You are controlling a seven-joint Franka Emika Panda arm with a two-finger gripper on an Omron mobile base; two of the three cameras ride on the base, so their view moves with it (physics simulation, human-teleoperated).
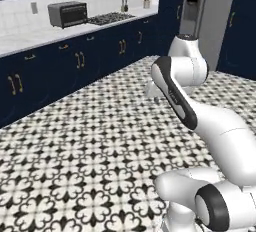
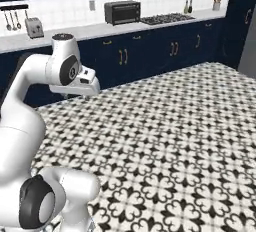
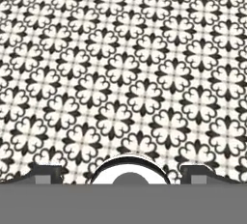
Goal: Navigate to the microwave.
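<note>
Drive toward the microwave [image 1: 67,14] on the counter [image 1: 30,38], well apart across the tiled floor [image 2: 175,126]. Your claw [image 3: 121,174] hangs apart and empty; keep the arm tucked.

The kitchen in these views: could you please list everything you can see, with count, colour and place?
Toaster oven: one, black and silver, on the counter beside the cooktop.
Cooktop: one, dark, set in the counter.
Toaster: one, silver, on the counter at left.
Utensils: a few, dark, hanging on the wall.
Bottles: two, dark, behind the cooktop.
Fridge: one, grey, past the counter's end.
Cabinets: a row, navy with gold handles, under the counter.
Floor: black-and-white patterned tile.
Arm: one, white.
Gripper: dark fingertips apart, over the floor.
</note>
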